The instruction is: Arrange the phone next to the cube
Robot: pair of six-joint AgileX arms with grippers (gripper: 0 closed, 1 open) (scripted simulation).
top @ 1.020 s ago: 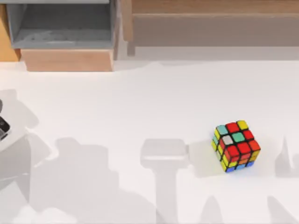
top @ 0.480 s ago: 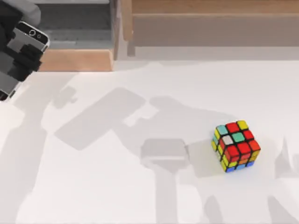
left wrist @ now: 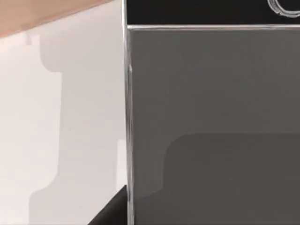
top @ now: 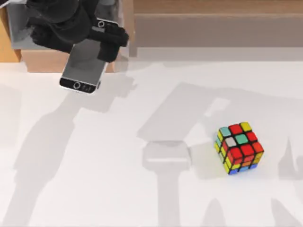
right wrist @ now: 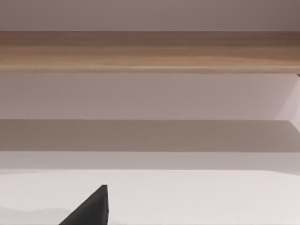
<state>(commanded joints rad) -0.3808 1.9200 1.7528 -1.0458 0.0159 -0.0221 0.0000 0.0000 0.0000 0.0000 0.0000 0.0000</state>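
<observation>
Top view: left claw (top: 92, 40) sat at the far left of the white worktop (top: 118, 189), its black fingers pinching the flat grey metallic phone with dark end strips (top: 85, 61) across the width. The phone hung just under the claw, tilted, its near end strip with the small circle pointing down toward the worktop. Directly behind the claw stood a grey open box on a wooden base (top: 61, 33), and a long wooden shelf edge (top: 218, 14) ran off to the claw's right. The small puzzle cube with black edges and red, yellow, green, white and orange stickers (top: 238, 147) rested on the worktop well apart from the claw, off to its right and nearer the front.

Left wrist view: the phone's (left wrist: 211, 122) grey face ran out from between the fingers, with the dark strip and part of a ring at its outer end. Worktop (left wrist: 61, 117) lay beyond its edge.

Right wrist view: a black fingertip of the right claw (right wrist: 91, 208) over bare worktop, facing the wooden shelf edge (right wrist: 150, 49); its spread could not be told.

Risks, as judged: the pinch looked narrow on a smooth slab, so a fast swing could let it slip or twist. Lowering too close could nudge the cube.

No brand, label or readable writing seen.
</observation>
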